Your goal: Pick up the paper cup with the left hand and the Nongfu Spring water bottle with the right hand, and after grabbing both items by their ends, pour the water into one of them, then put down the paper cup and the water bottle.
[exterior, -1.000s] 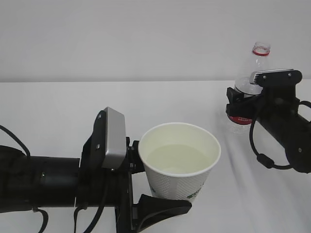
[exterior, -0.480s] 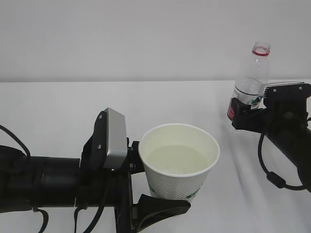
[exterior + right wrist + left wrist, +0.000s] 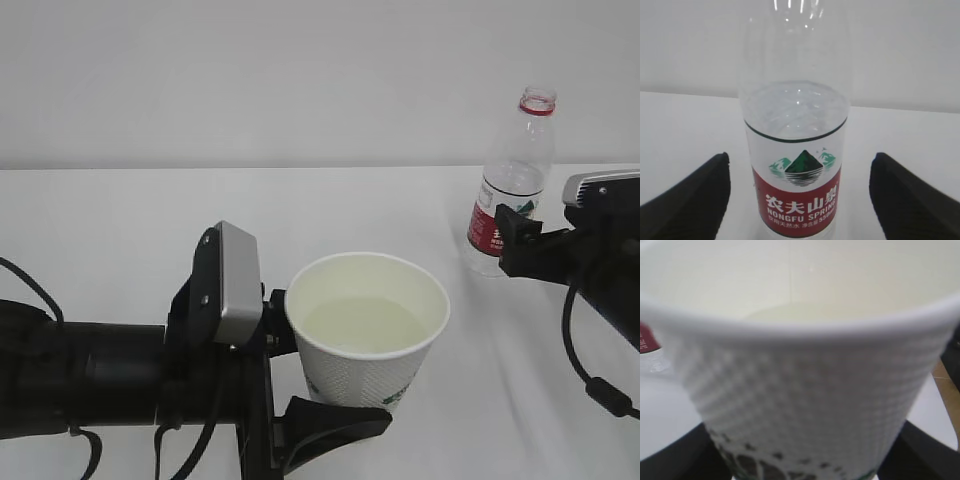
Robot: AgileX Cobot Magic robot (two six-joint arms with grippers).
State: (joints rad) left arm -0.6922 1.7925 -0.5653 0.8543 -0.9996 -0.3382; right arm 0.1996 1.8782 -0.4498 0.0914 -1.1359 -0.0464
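Observation:
The paper cup (image 3: 367, 330) is white with a green print low on its side and holds the water (image 3: 365, 325). My left gripper (image 3: 335, 372) is shut on it, one black finger (image 3: 335, 425) under its near side. In the left wrist view the cup (image 3: 805, 385) fills the frame between dark fingers (image 3: 680, 455). The Nongfu Spring water bottle (image 3: 512, 190) stands upright and capless at the back right, free of any grip. My right gripper (image 3: 518, 245) is open just right of it. In the right wrist view the bottle (image 3: 795, 150) stands ahead of the spread fingers (image 3: 695, 200).
The white table (image 3: 120, 230) runs back to a plain white wall (image 3: 250, 80). The right arm's black cable (image 3: 590, 380) hangs near the right edge. A brown strip (image 3: 945, 385) shows beyond the table in the left wrist view.
My right gripper has drawn back to the right, away from the bottle, which stays standing where it was. The left gripper and the cup have not moved.

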